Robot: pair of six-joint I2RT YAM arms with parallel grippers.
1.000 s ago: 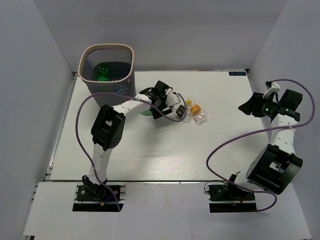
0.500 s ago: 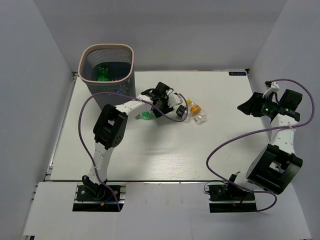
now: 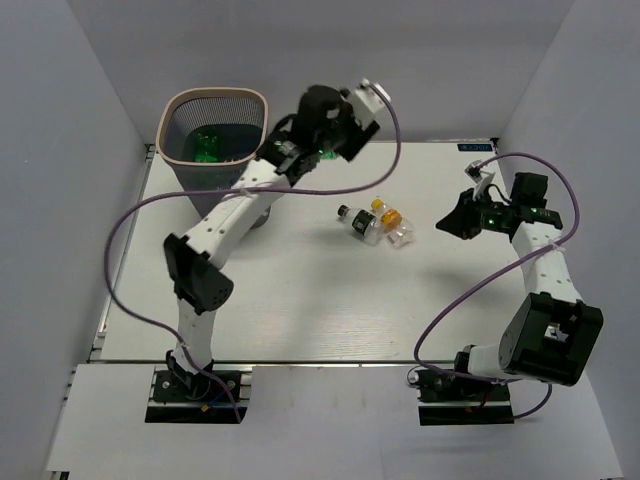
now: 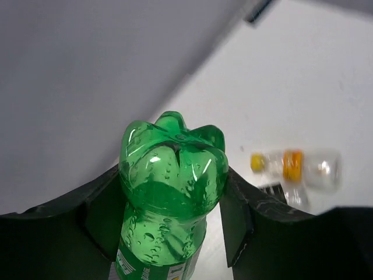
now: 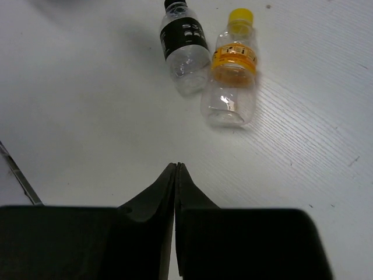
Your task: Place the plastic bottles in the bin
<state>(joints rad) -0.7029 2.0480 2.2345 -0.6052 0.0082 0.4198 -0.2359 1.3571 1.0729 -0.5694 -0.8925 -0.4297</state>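
Note:
My left gripper [image 4: 172, 219] is shut on a green plastic bottle [image 4: 172, 186], whose lobed base points up toward the camera. In the top view the left gripper [image 3: 322, 125] hangs high above the table, just right of the bin [image 3: 258, 100], a dark mesh basket with a pale rim. Another green bottle [image 3: 207, 145] lies inside the bin. Two bottles lie side by side on the table: a black-labelled one [image 5: 185, 49] and an orange-labelled one with a yellow cap [image 5: 233, 70]. My right gripper [image 5: 176, 170] is shut and holds nothing, a short way from their bases.
The white table [image 3: 300, 300] ends at grey walls behind and on both sides. Purple cables loop from both arms above the table. The right arm [image 3: 540, 260] reaches in from the right edge.
The left gripper closed on the green bottle on the table and lifted it up beside the bin. The right gripper swung left toward the two lying bottles and shut.

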